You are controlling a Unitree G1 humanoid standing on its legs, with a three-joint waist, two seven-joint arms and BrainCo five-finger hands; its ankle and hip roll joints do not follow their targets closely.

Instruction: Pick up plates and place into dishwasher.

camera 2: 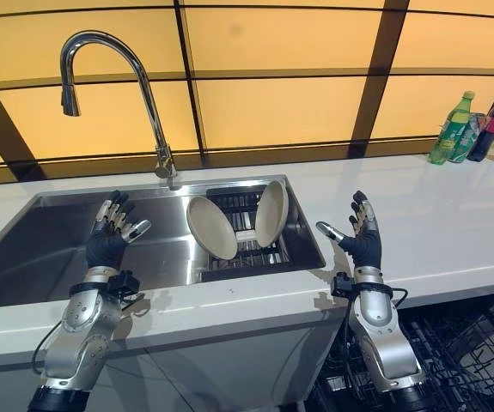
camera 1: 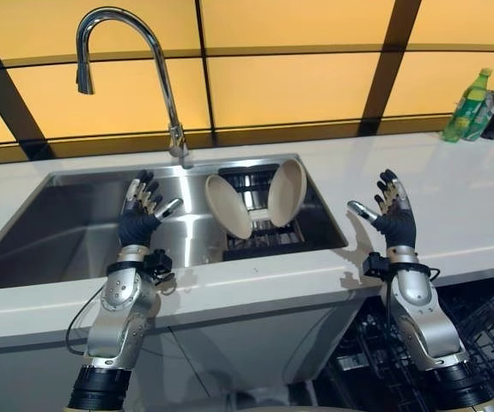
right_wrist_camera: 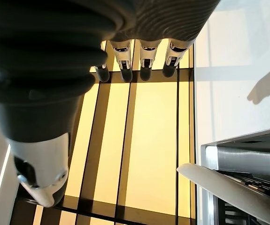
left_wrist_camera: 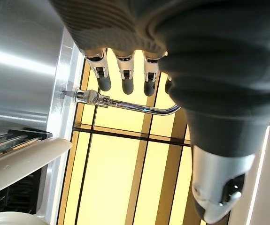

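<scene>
White countertop (camera 1: 453, 215) ran beneath a wall of amber panels split by dark bars, with a stainless steel sink (camera 1: 75, 225) set into it and one tall curved chrome faucet (camera 1: 131, 69) rising at the sink's back edge. From the left eye view, two beige round plates (camera 1: 228, 206) stood on edge in a dark wire rack (camera 1: 264, 233) at the sink's right end, leaning apart from each other. The left hand (camera 1: 139, 213) hovered over the basin, fingers spread and holding nothing, well apart from the nearer plate. The right hand (camera 1: 393, 215) was raised over the counter right of the sink, fingers likewise spread and empty. Open basin lay left of the rack; bare counter stretched right.

The right eye view showed a cluster of bottles (camera 2: 474, 127) at the far right of the counter, at least three, and the black wire dishwasher rack (camera 2: 453, 343) below the counter edge at lower right.

In the left wrist view, straight fingers (left_wrist_camera: 125, 75) pointed toward the faucet, with plate rims at the frame's edge.

In the right wrist view, straight fingers (right_wrist_camera: 144, 61) faced the amber panels, one plate rim near the sink's edge.
</scene>
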